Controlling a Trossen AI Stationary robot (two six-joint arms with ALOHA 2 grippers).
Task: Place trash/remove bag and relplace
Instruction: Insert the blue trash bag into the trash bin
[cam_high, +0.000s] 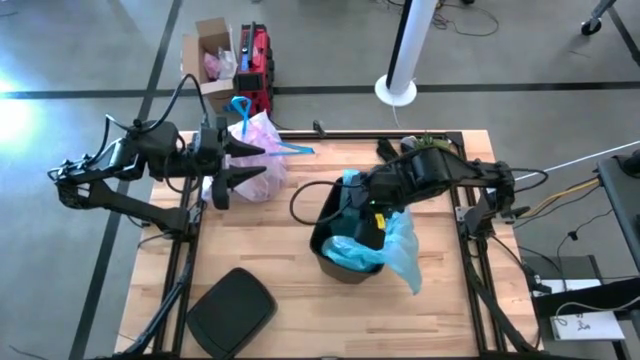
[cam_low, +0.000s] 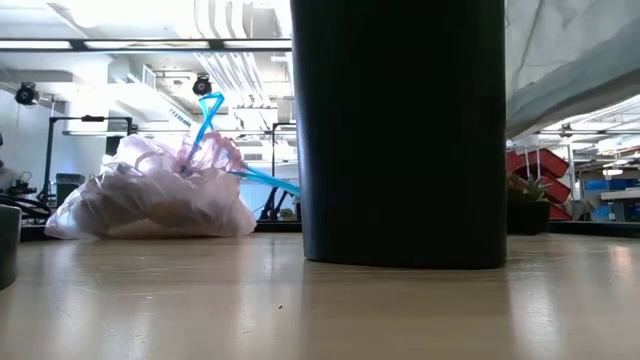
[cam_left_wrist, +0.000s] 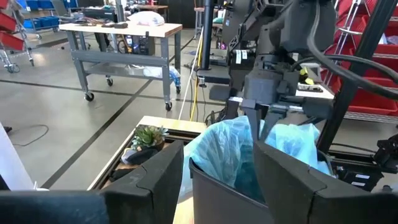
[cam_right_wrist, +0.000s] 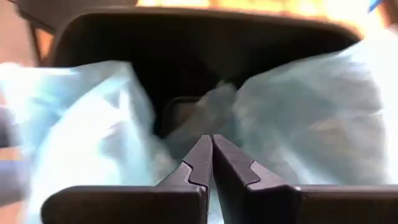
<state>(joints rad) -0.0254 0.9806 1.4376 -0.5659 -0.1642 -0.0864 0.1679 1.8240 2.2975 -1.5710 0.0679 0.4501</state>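
Observation:
A black bin stands mid-table, and a light blue bag is draped in and over its rim. My right gripper hangs shut above the bin's mouth, pointing steeply down between two lobes of that blue bag. The pinkish-white bag with its blue drawstring rests by its underside on the table at the far left. My left gripper is held level and open above it, with nothing between its fingers. The trash is in view. My right gripper has its shut fingertips down among the folds of the light blue bag at the bin's mouth, coming from above. Whether they touch or pinch the film, I cannot tell.
A black lid lies flat near the table's front left corner. A small potted plant sits at the far right edge. Beyond the far edge, on the floor, are a cardboard box, a red case and a white pole base.

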